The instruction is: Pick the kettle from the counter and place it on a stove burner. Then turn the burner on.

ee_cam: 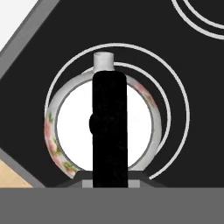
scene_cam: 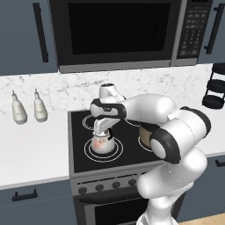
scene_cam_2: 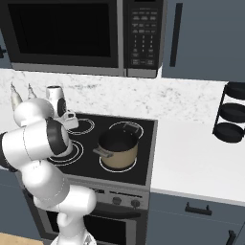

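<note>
We see the kettle [ee_cam: 61,131] sitting inside the rings of the stove burner [scene_cam: 89,154], its black handle running straight up from our gripper [scene_cam: 105,132], which hangs directly above, jaws nearly shut about that handle.

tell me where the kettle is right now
The kettle sits on the large front-left stove burner of the black cooktop, left of the tan pot, directly under the claw.
</note>
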{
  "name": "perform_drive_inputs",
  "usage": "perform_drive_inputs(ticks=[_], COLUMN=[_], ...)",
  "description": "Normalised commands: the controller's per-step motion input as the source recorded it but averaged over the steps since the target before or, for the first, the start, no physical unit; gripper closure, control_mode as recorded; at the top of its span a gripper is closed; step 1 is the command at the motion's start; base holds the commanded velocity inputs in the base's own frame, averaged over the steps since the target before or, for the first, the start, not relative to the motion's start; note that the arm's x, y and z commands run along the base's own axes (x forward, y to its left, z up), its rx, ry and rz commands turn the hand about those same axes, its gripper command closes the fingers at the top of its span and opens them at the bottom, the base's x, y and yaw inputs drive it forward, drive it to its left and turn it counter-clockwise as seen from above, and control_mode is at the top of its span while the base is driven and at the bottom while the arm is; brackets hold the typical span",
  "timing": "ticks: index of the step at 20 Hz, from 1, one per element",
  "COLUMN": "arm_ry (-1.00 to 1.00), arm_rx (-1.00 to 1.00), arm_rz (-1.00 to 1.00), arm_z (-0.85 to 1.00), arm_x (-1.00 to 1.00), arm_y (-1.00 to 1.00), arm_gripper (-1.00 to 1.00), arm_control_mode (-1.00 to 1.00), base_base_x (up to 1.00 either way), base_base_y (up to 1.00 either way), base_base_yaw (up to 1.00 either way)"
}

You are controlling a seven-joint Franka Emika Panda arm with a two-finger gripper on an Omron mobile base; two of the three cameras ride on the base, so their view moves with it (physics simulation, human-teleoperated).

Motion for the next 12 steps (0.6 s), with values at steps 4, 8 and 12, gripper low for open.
perform_drive_inputs(ticks=[4, 8, 12], arm_ry=[0.0, 0.0, -0.02], arm_rx=[0.0, 0.0, 0.0], arm_rz=[0.0, 0.0, -0.01], arm_z=[0.0, 0.0, 0.08], arm_x=[0.0, -0.01, -0.11], arm_y=[0.0, 0.0, -0.01], arm_gripper=[-1.0, -1.0, -1.0], arm_control_mode=[-1.0, -1.0, -1.0], base_base_x=[0.0, 0.0, 0.0], base_base_y=[0.0, 0.0, 0.0], base_base_yaw=[0.0, 0.0, 0.0])
